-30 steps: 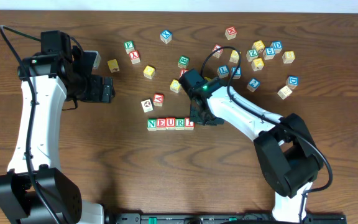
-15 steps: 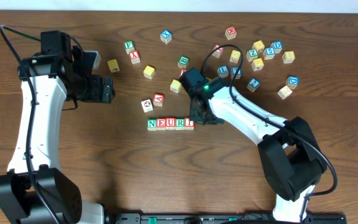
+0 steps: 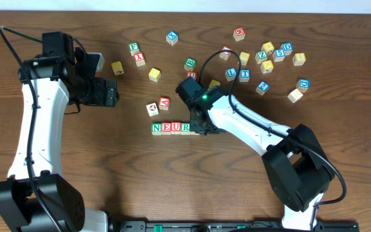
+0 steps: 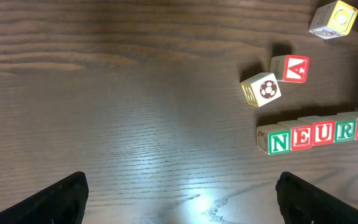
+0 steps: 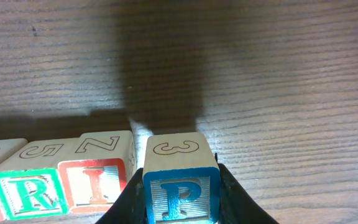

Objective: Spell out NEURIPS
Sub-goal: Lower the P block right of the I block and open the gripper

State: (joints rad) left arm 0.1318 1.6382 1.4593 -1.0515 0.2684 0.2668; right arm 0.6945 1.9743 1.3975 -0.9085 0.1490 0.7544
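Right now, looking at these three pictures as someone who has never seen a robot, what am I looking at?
You see two white robot arms at a wooden table. The wide picture comes from a camera fixed above. The other two come from small cameras on each arm's wrist, looking past its own two-fingered tool. Little wooden letter cubes lie scattered across the far side of the table. Five more form a row reading N, E, U, R, I. The right tool is shut on a blue P cube, close beside the I at the row's end. The left tool is open, holds nothing, and hangs off to the side.
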